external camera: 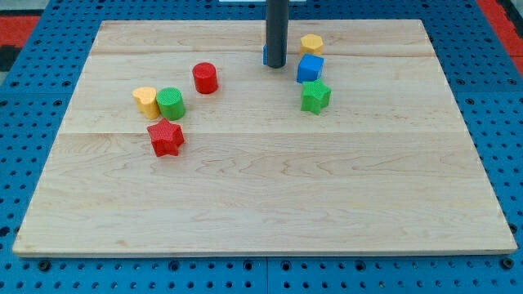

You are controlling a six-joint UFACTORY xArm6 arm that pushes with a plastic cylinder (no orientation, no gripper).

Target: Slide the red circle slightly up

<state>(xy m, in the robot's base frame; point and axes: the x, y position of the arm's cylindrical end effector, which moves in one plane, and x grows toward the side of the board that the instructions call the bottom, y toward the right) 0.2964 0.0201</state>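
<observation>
The red circle (205, 77) stands on the wooden board (261, 180) in the upper left-middle. My rod comes down from the view's top and my tip (276, 65) rests on the board to the right of the red circle, with a clear gap between them. A small blue block (265, 55) is mostly hidden behind the rod, at its left edge.
A yellow block (310, 44), a blue cube (310, 69) and a green star (315, 95) stand in a column right of my tip. A yellow heart (145, 100), a green circle (171, 103) and a red star (165, 137) cluster at the left.
</observation>
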